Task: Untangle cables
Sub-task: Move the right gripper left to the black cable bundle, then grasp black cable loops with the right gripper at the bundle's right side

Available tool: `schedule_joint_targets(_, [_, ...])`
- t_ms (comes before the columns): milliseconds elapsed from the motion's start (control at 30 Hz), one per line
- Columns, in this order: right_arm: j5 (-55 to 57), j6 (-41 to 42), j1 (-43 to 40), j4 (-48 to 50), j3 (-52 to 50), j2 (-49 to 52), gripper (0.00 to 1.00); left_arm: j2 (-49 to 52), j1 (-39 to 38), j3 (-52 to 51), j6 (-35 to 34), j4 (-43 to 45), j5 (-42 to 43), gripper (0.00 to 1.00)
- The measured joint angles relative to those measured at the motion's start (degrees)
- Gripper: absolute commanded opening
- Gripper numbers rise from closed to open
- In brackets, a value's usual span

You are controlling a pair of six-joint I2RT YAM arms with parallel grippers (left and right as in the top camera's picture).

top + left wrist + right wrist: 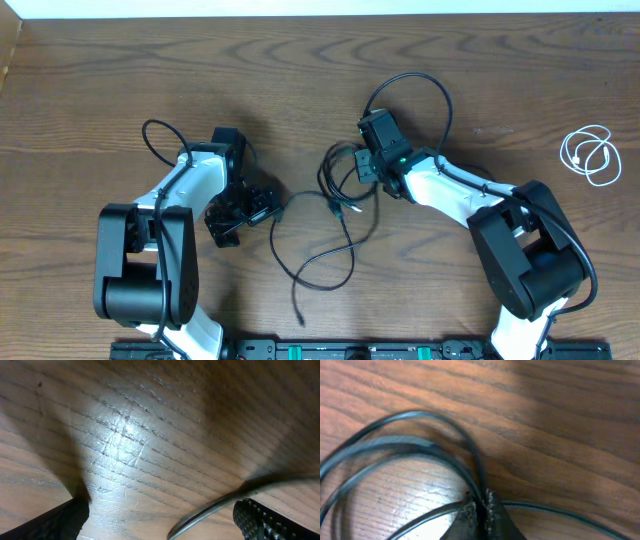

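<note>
From overhead, the black cable [335,235] lay in loose loops near the middle of the wooden desk [300,80], one long strand trailing toward the near edge. The white cable [592,155] sat coiled on its own, well apart from the black cable, out at the desk's right side. The left fingers [266,207] rested just left of the black cable, at a bend in one strand. The right fingers [350,172] were down at the upper right of its loops.

In the left wrist view, the left fingers [262,521] stood wide apart, and one blurred strand of the black cable [220,502] crossed the gap close to the right-hand one.

In the right wrist view, the right fingers [491,510] were pinched tight on a strand of the black cable [395,442], whose loops curved away to the left.
</note>
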Motion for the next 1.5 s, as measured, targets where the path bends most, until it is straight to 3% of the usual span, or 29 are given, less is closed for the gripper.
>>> schedule_joint_targets(267, [-0.02,-0.11,0.00,-4.15,-0.07,-2.19,0.01,0.00,0.00,0.00,0.00,0.00,0.00,0.98])
schedule_joint_targets(400, [-1.11,-1.84,0.00,-8.81,-0.33,-9.92,0.01,0.00,0.00,0.00,0.00,0.00,0.00,0.98])
schedule_joint_targets(633, [-14.97,-13.05,0.00,-12.61,-0.31,-23.67,0.01,0.00,0.00,0.00,0.00,0.00,0.00,0.98])
schedule_joint_targets(1033, [-36.02,-23.56,-1.31,-13.35,-0.33,-24.85,0.01,0.00,0.00,0.00,0.00,0.00,0.00,0.98])
schedule_joint_targets(1267, [-42.73,-22.82,-5.75,-13.70,-0.33,-24.85,0.01,0.00,0.00,0.00,0.00,0.00,0.00,0.98])
schedule_joint_targets(1500, [-40.28,-13.31,-10.73,-15.26,-0.33,-24.85,0.01,0.00,0.00,0.00,0.00,0.00,0.00,0.98])
